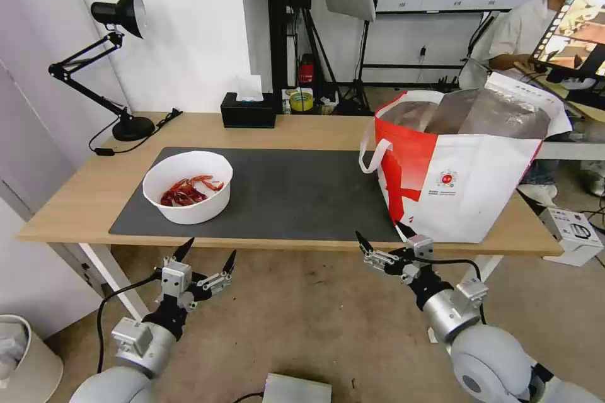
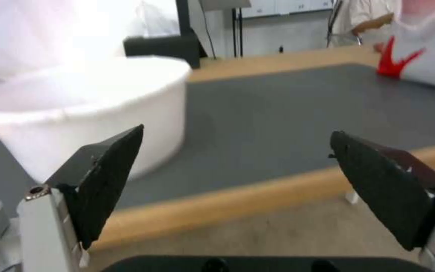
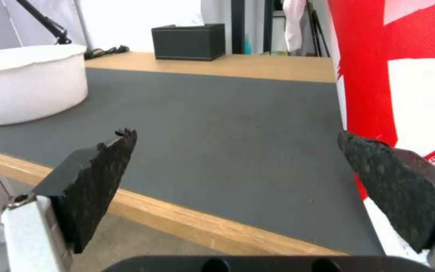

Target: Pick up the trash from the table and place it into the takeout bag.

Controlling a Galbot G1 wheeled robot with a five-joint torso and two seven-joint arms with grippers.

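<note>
White round bowl (image 1: 188,187): stands upright on the left part of the dark grey mat (image 1: 296,192), open mouth up, with red crayfish shells (image 1: 186,191) lying in a loose heap on its floor. Being round, it has no long axis; the heap of shells runs roughly left to right. In the left wrist view the bowl's (image 2: 84,109) white wall stands close beyond the left tool, just behind the near edge of the surface; in the right wrist view the bowl (image 3: 28,88) sits well off to one side.

Takeout bag (image 1: 463,167): stands upright at the right end of the surface (image 1: 82,192), partly on the mat, mouth open upward and silver lining showing; a red side panel faces the bowl, a white loop handle (image 1: 372,154) hangs from it, and the small round logo is on the front. Its long axis runs left to right. Bowl and bag are well apart, with bare mat between.

Left tool (image 1: 207,256): below and in front of the surface's near edge, under the bowl, fingers spread wide, holding nothing.

Right tool (image 1: 382,238): at the near edge just before the bag's lower left corner, fingers likewise wide apart and empty.

Black tissue box (image 1: 248,109) and desk lamp (image 1: 107,63): along the far edge of the surface.
</note>
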